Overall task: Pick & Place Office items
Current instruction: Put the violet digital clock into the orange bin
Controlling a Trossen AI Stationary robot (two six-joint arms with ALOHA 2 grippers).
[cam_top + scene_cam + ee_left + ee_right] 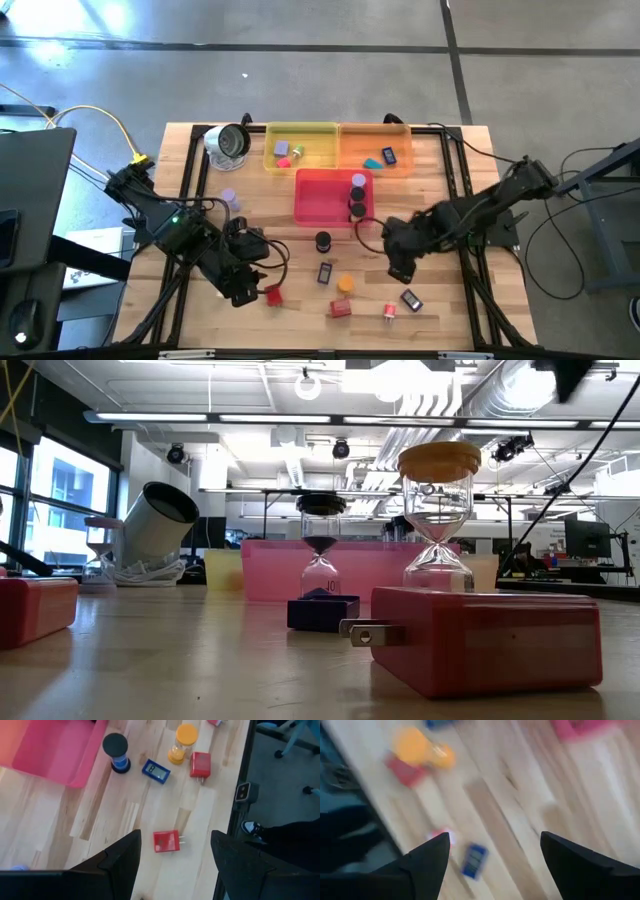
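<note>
Wood tabletop (300,220); both dark end effectors, left (172,852) and right (495,851), part open, the left one above a boxy red plug block (166,841).

**Tally on the counter**

Three trays: yellow tray (300,133), orange tray (375,135), pink tray (325,195). Two red plug blocks: near red block (272,295), far red block (341,309). Three black-capped timers: lone black timer (323,242), two in the pink tray. One orange timer (346,285). One silver-rimmed round object (229,142).
</note>
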